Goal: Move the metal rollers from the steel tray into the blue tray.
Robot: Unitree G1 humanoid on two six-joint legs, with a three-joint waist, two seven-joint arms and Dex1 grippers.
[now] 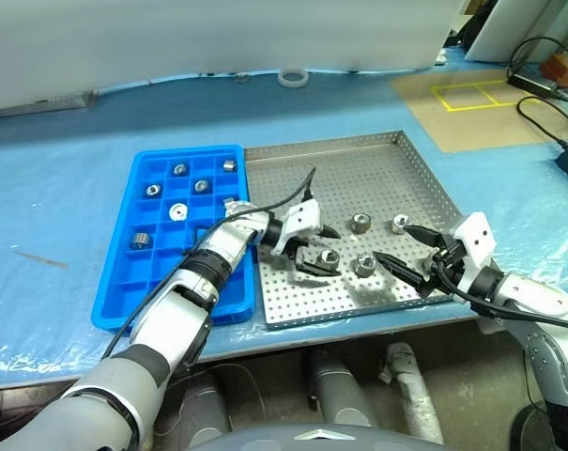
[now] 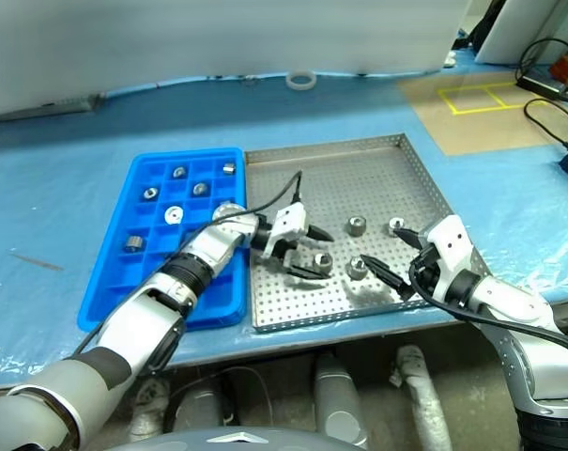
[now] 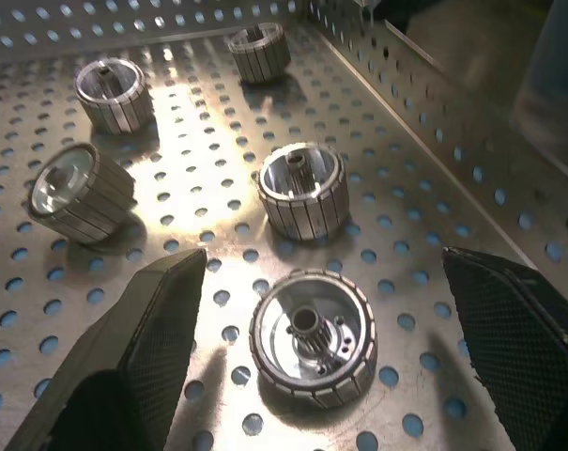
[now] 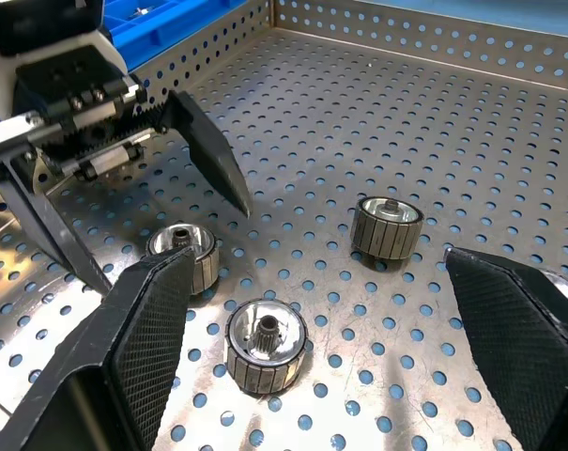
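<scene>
Starting at my left, the blue tray [image 1: 124, 282] sits flush against the steel tray [image 1: 406, 155], and several of its far compartments already hold rollers, among them one lying with a pale face up [image 1: 178, 211]. The near compartments look empty.

My left gripper [image 1: 318, 249] reaches across the blue tray's edge into the steel tray, fingers spread apart and holding nothing, with a roller [image 1: 329, 256] lying between them. In its wrist view that roller [image 3: 314, 349] lies on its flat face, bore up, not quite centred between the fingers. If I close from here, I judge one finger could reach it first and slide it across the perforated floor, or pinch it off-centre so it squirts out.

Four more metal rollers [image 1: 360, 224] are near: one [image 1: 364, 265] just to the right, one further back, and two [image 1: 400, 224] beside the right claw. They stand on their flat faces and could slide if bumped.

My right gripper [image 1: 402, 249] hovers low over the tray's near right part, jaws wide apart and empty, its tips pointing toward the left gripper. Both hands work the same small patch, so I see a real chance of finger-to-finger contact, or of the right tips knocking the neighbouring roller.
</scene>
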